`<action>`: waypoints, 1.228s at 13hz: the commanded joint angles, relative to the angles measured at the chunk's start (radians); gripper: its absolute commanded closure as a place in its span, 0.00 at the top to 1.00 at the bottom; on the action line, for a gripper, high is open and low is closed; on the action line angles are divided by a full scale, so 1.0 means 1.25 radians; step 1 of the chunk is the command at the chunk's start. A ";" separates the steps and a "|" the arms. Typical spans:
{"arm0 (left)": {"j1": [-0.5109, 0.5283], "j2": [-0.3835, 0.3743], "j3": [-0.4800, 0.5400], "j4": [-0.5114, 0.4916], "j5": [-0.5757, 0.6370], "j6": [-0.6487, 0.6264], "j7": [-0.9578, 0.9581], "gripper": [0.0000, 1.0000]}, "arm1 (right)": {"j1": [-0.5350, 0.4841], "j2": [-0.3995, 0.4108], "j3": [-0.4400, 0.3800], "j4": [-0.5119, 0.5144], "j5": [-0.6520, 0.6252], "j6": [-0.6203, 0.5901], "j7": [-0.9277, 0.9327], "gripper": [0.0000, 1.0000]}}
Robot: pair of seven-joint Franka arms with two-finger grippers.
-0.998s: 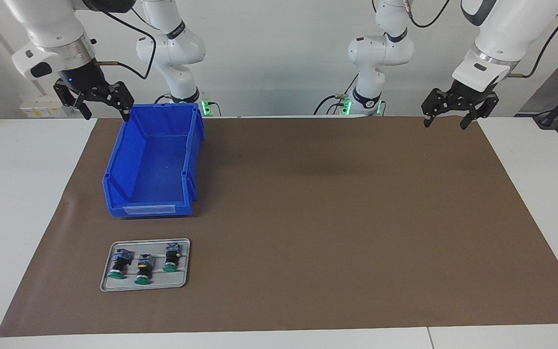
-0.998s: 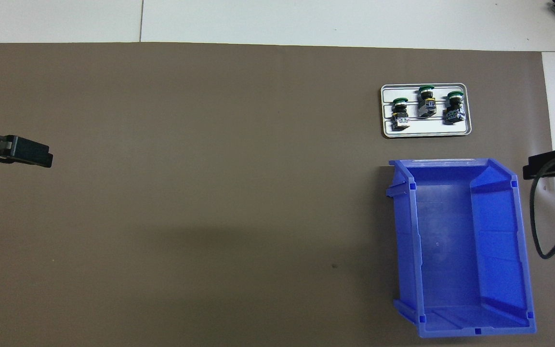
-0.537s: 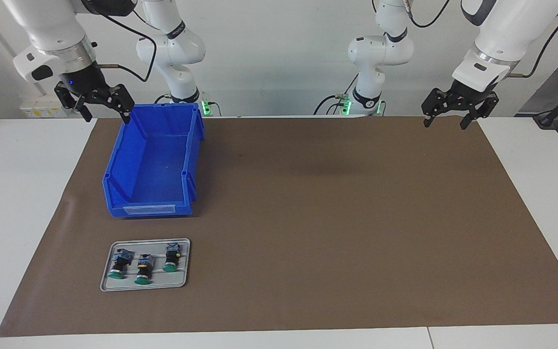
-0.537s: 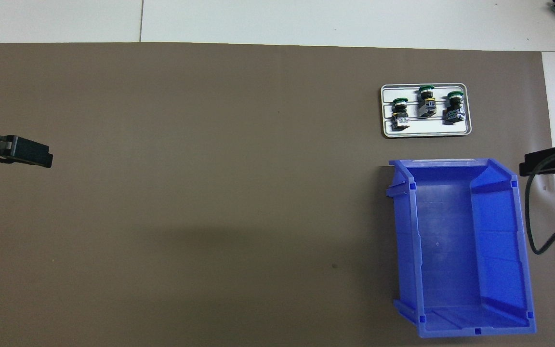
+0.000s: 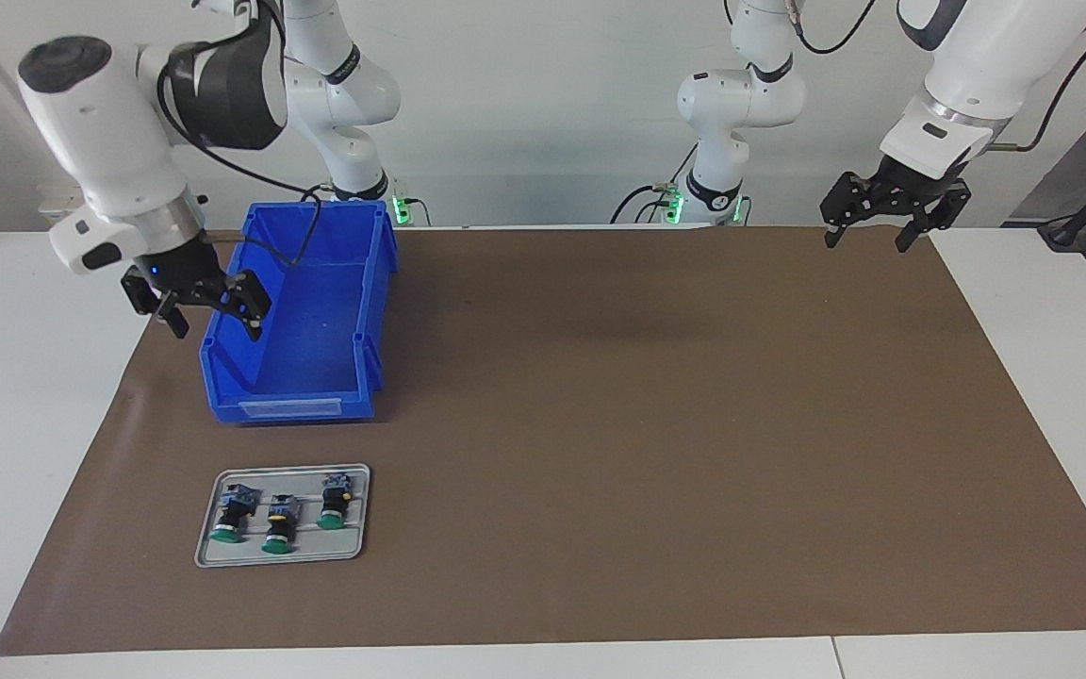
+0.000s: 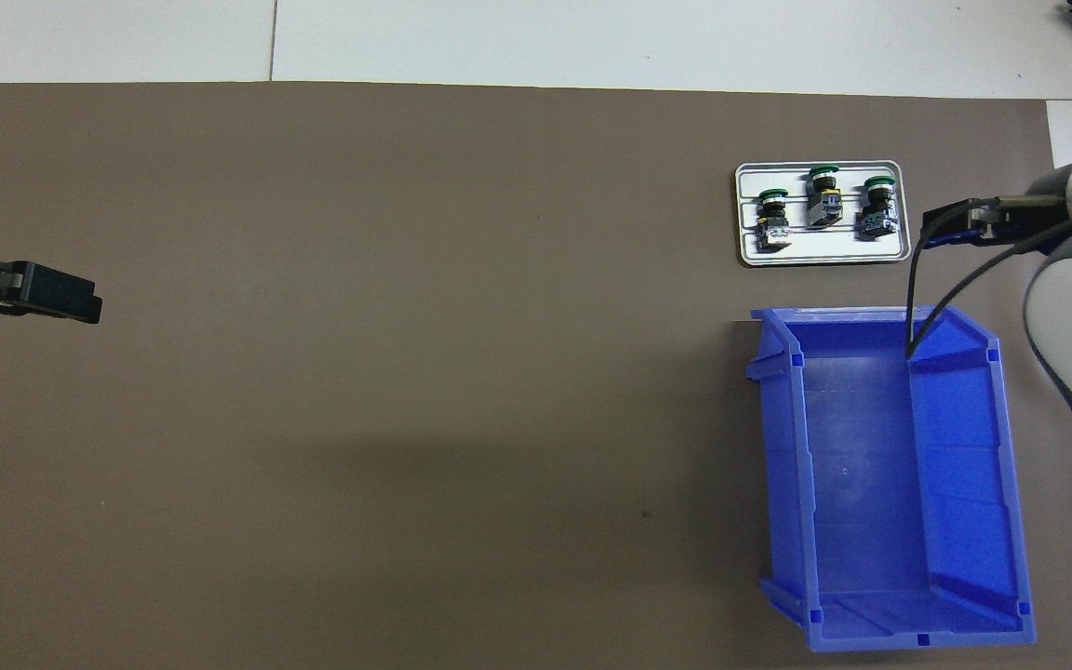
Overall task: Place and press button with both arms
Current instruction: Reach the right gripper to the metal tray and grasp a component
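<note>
Three green-capped buttons lie side by side on a small grey tray (image 5: 354,545) (image 6: 824,253), caps pointing away from the robots: one (image 5: 227,515) (image 6: 876,208) toward the right arm's end, a middle one (image 5: 281,524) (image 6: 823,196), and one (image 5: 336,501) (image 6: 771,220). My right gripper (image 5: 214,325) (image 6: 944,226) hangs open and empty in the air, over the mat by the tray, just past the blue bin's tray-side end. My left gripper (image 5: 866,241) (image 6: 61,300) waits open and empty over the mat by the middle of its edge at the left arm's end.
The blue bin (image 6: 783,465) stands empty, nearer to the robots than the tray. A brown mat (image 5: 647,424) covers most of the white table. A black cable from the right arm droops over the bin.
The right arm has come down and swung away from the robots, toward the tray. Its gripper stays open. The left arm has not moved.
</note>
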 commanded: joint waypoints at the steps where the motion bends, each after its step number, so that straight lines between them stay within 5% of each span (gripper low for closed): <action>1: 0.010 -0.021 -0.004 -0.022 -0.010 -0.004 0.010 1.00 | -0.004 0.106 0.003 0.048 0.016 0.088 -0.012 1.00; 4: 0.010 -0.019 -0.002 -0.022 -0.010 -0.004 0.010 1.00 | -0.005 0.182 0.003 0.040 0.100 0.198 -0.050 1.00; 16: 0.010 -0.019 -0.002 -0.022 -0.010 -0.004 0.010 1.00 | -0.004 0.333 0.005 0.047 0.104 0.394 -0.107 1.00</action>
